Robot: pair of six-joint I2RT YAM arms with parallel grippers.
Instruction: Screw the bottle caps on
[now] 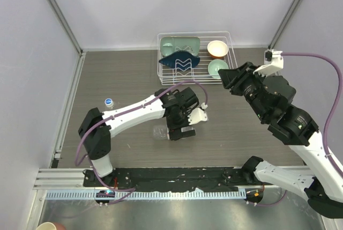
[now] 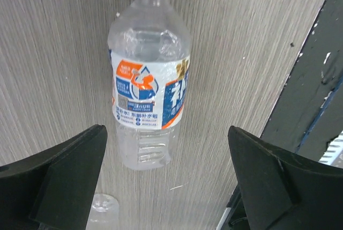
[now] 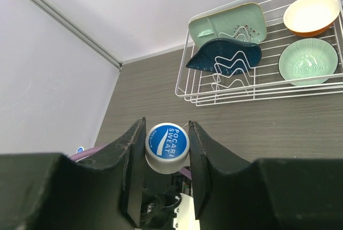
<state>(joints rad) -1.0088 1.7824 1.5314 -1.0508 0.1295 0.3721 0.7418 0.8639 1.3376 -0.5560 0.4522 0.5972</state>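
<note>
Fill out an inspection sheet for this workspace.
Surface: grey wood-grain table; no spills seen.
Job's things: labelled bottle lying flat on the table; blue-topped cap gripped; small blue-topped item standing at left, too small to identify.
Clutter: loaded wire dish rack at the far edge.
Pincers: left pincer open over the labelled bottle, not touching; right pincer shut on the blue-topped cap.
Cables: purple cable along each arm.
Surroundings: pale walls.

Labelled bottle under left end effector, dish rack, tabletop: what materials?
Labelled bottle: clear glossy plastic, table grain visible through it. Dish rack: thin white rods, probably coated metal wire. Tabletop: matte grey wood-grain, likely laminate.
</note>
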